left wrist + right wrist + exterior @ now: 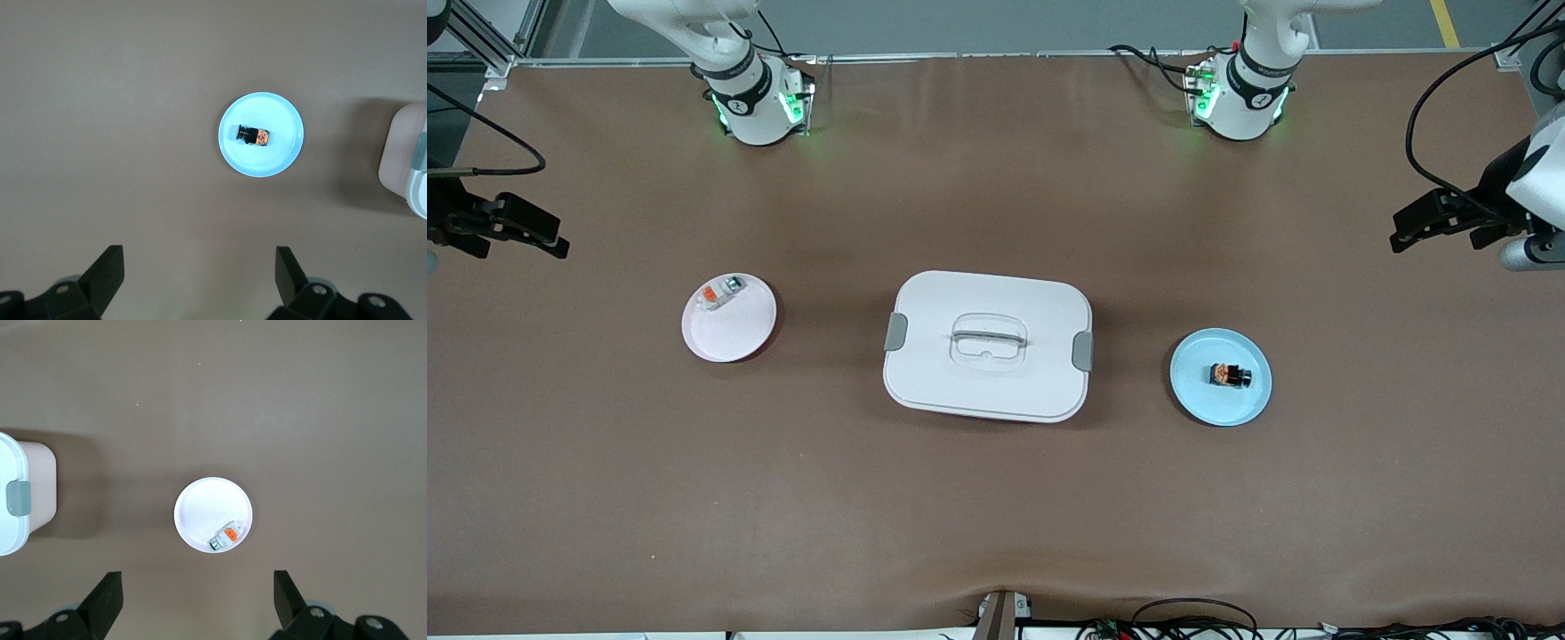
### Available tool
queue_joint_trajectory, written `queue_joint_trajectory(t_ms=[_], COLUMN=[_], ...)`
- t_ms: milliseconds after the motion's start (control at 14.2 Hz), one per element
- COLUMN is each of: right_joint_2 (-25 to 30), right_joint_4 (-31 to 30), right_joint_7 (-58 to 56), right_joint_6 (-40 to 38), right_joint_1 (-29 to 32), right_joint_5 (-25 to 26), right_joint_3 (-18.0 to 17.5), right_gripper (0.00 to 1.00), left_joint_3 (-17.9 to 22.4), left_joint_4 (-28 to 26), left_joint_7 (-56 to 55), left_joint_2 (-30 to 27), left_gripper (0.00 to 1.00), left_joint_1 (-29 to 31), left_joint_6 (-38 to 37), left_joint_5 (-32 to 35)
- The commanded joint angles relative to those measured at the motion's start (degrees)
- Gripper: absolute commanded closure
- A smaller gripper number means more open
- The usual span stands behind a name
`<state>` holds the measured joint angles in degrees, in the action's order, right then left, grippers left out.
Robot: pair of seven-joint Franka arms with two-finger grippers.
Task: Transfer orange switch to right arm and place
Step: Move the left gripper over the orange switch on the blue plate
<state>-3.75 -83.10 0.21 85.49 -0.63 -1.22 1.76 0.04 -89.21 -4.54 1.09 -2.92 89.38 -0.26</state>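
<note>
The orange switch [1230, 375], a tiny black block with an orange middle, lies on a light blue plate [1196, 391] toward the left arm's end of the table. It also shows in the left wrist view [254, 136] on the blue plate [283, 113]. My left gripper [1436, 222] [198, 253] hangs high over the table's left-arm end, open and empty, apart from the plate. My right gripper [525, 229] [195, 577] hangs high over the right-arm end, open and empty.
A white lidded box [987, 345] with grey clasps stands mid-table between the plates. A white plate [734, 333] [207, 503] toward the right arm's end holds a white-and-orange component with a grey end [720, 292] [225, 538]. Cables lie along the table's near edge.
</note>
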Motion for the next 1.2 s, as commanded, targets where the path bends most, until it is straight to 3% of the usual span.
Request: queue_joint_trajectory(t_ms=[0,847,1129], right_joint_2=[1.3,1.3,1.3], right_joint_4=[-1.2,-1.2,-1.2], right_joint_7=[-0.4,-0.4,-0.4], right_joint_6=[0.3,0.1,0.1], right_joint_1=[0.6,0.7,0.7], right_joint_5=[-0.5,-0.5,-0.5], right_joint_3=[-0.4,-0.4,-0.4], right_gripper=[0.0,0.0,0.0], left_joint_3=[0.1,-0.4,-1.2], left_joint_4=[1.3,1.4,-1.3], left_joint_7=[0.7,-2.7,-2.8], left_joint_2=[0.4,5.8,8.8], left_gripper=[0.0,0.0,0.0], left_joint_1=[-0.1,-0.9,-0.9], left_joint_6=[-1.2,-1.0,4.7], left_joint_5=[-0.4,-0.2,-0.5])
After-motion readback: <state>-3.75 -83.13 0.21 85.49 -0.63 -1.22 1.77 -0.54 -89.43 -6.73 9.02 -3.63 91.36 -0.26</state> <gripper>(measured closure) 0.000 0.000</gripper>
